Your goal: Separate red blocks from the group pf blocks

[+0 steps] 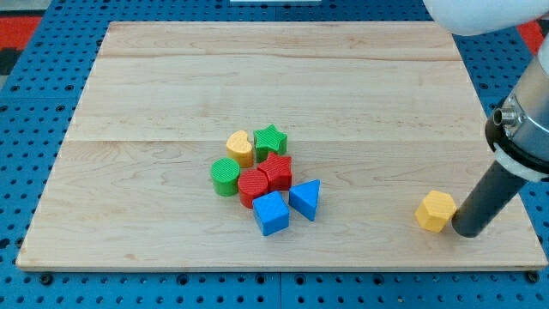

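Note:
A group of blocks sits near the board's middle. A red star block [277, 170] and a red round block [254, 186] lie at its centre, touching each other. Around them are a yellow heart block [241, 148], a green star block [271, 140], a green round block [226, 176], a blue cube [271, 213] and a blue triangle block [306, 198]. A yellow hexagon block [436, 211] lies alone at the view's lower right. My tip [467, 229] is just right of the yellow hexagon, far to the right of the group.
The wooden board [171, 103] lies on a blue pegboard table [26, 137]. The board's right edge [515, 189] is close behind my tip. The arm's white body [480, 13] shows at the view's top right.

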Robot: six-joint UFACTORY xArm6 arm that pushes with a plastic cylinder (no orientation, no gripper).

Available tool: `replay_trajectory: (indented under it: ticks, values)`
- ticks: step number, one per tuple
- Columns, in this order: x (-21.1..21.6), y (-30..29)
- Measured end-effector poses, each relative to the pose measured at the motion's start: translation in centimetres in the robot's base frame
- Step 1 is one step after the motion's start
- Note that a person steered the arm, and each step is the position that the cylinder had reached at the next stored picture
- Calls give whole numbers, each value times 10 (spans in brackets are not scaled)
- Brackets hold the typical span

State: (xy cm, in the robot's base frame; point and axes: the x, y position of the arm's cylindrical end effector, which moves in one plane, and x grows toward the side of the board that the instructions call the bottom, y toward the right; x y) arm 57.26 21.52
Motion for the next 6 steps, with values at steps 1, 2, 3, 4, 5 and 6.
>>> replay_trajectory:
  ticks: [1,2,3,4,5,6]
  values:
    - [-5,0]
    - [11,-92]
    - [46,-158]
    - [27,-217]
    - [2,-296]
    - [-23,-291]
